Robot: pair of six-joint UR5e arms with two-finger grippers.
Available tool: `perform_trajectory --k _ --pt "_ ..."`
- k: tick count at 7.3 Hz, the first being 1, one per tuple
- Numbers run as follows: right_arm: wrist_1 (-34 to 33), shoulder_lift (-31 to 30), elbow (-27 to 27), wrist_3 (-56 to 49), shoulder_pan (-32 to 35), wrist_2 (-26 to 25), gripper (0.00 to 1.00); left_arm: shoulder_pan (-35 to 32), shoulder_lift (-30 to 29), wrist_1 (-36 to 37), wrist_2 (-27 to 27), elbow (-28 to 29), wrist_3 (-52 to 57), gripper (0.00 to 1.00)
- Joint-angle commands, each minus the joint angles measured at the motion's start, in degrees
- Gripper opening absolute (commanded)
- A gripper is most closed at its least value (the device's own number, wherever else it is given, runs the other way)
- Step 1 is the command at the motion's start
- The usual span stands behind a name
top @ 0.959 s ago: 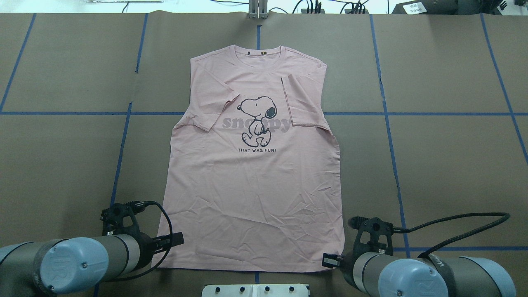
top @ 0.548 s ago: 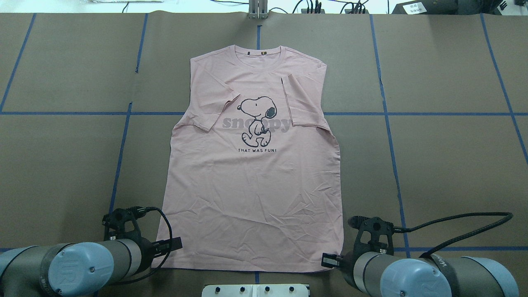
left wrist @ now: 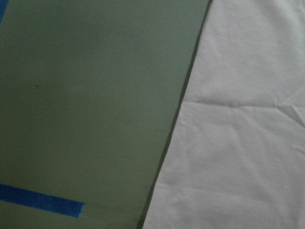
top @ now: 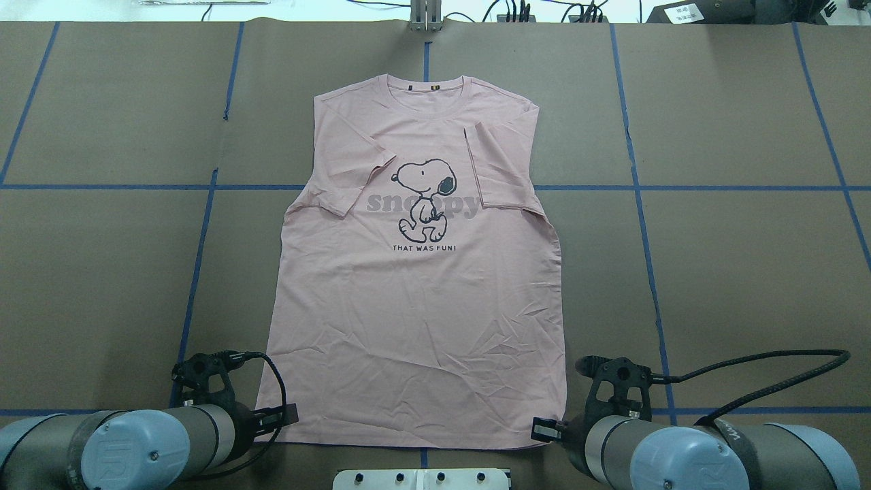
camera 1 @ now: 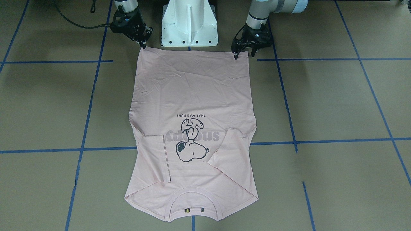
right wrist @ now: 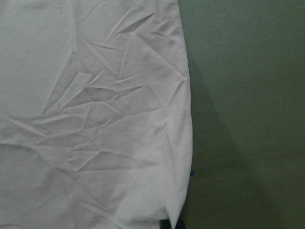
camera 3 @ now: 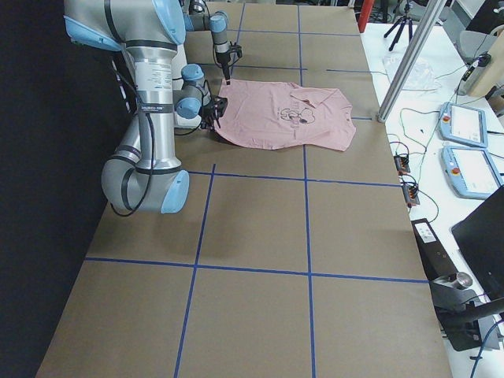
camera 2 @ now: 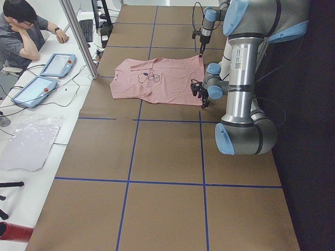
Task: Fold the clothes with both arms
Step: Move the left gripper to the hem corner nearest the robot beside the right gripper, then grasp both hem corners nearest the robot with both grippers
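We see the pink T-shirt [top: 415, 327] flat, print up, on the taped brown surface [top: 735, 272], its hem beside the white base [camera 1: 189, 22]. The left end effector [camera 1: 244, 55] is spread at one hem corner. The right end effector [camera 1: 143, 44] is closed on the other hem corner.

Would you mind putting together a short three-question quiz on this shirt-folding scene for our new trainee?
1. True or false: the T-shirt lies print side up.
2. Its sleeves are: A) spread outward, B) folded in over the front, C) tucked underneath.
3. Fill in: the left gripper and right gripper are at the two corners of the shirt's ____.
Key: 1 true; 2 B; 3 hem.
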Motion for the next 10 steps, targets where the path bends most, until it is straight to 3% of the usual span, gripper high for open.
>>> perform_trajectory --k 1,2,5,6,7,8,10 --pt "0.0 -0.1 0.0 0.0 0.0 0.0 0.0 0.2 -0.1 1.9 -0.2 -0.8 0.3 0.1" --pt "0.0 -0.1 0.0 0.0 -0.1 0.0 0.0 0.3 0.0 1.9 -0.1 -0.9 0.4 0.0" --pt "0.0 -0.2 0.0 0.0 0.0 0.1 0.0 0.1 0.0 2.2 -0.2 -2.2 0.4 0.0" --pt "0.0 -0.2 0.6 0.0 0.1 0.5 0.0 0.1 0.0 5.5 -0.4 -5.6 0.4 0.0" --pt "0.0 -0.9 2.5 -0.1 0.3 2.2 0.0 0.3 -0.4 11.3 -0.6 -9.6 0.6 0.0" --pt "-0.1 -1.7 3.9 -0.1 0.2 2.5 0.0 0.3 -0.4 12.8 -0.7 -10.9 0.5 0.0" --pt "-0.7 -4.5 8.8 -0.1 -0.5 7.8 0.0 0.3 -0.2 12.9 -0.7 -13.1 0.4 0.0"
